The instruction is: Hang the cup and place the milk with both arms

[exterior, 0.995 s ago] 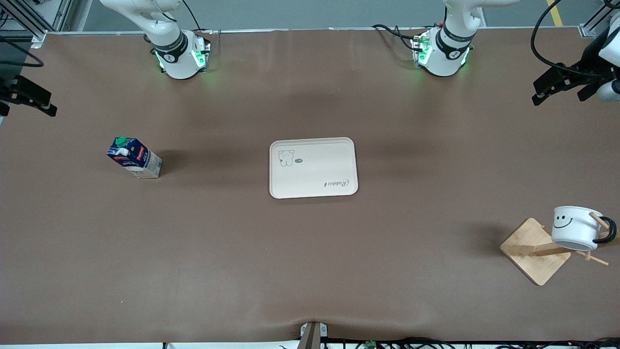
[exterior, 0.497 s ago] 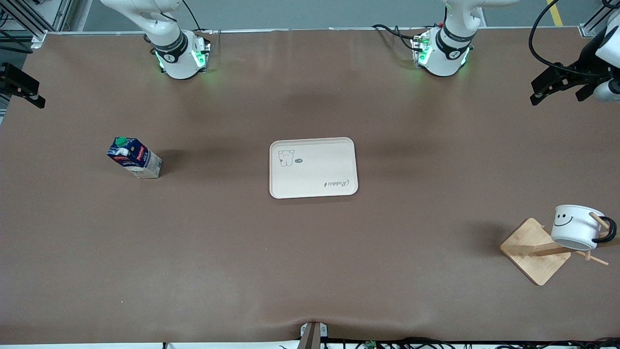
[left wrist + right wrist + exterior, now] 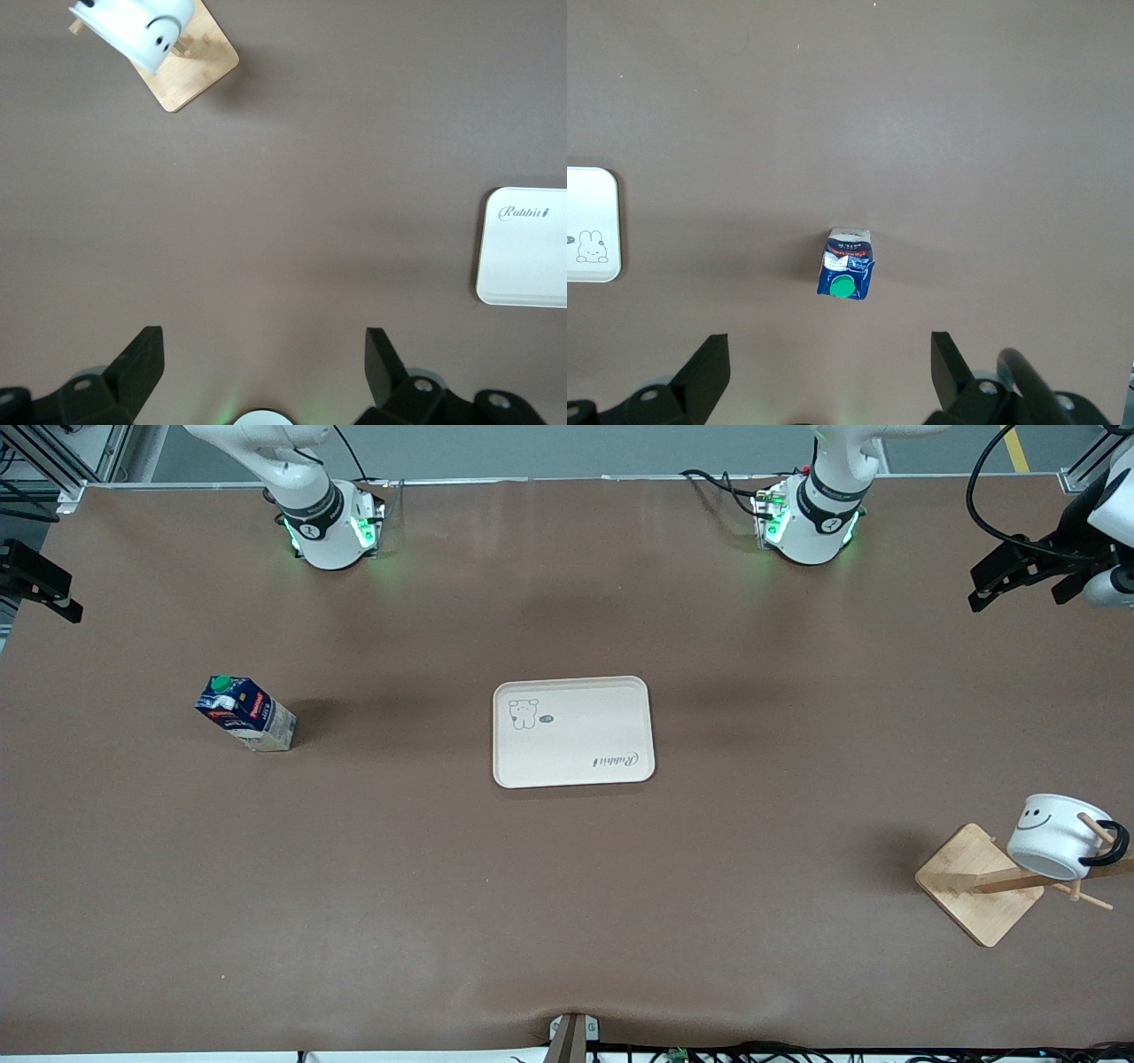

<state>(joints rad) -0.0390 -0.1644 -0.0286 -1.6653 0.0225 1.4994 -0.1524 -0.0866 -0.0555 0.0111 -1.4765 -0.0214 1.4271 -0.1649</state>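
The white cup (image 3: 1050, 834) with the smiley face hangs tilted by its black handle on a peg of the wooden rack (image 3: 970, 886), at the left arm's end near the front camera; it also shows in the left wrist view (image 3: 133, 27). The dark-blue milk (image 3: 245, 713) stands on the table at the right arm's end, and the right wrist view (image 3: 849, 266) shows it from above. My left gripper (image 3: 1019, 589) (image 3: 263, 350) is open and empty, high over the table's edge. My right gripper (image 3: 40, 589) (image 3: 830, 354) is open and empty, high above the milk's end.
A cream tray (image 3: 571, 731) with a rabbit drawing lies in the middle of the table, its edge showing in the left wrist view (image 3: 527, 257) and the right wrist view (image 3: 592, 221). The rack's base also shows in the left wrist view (image 3: 199, 75).
The cup has tipped further over on its peg. The left gripper has barely moved. The right gripper has moved slightly toward the table's edge.
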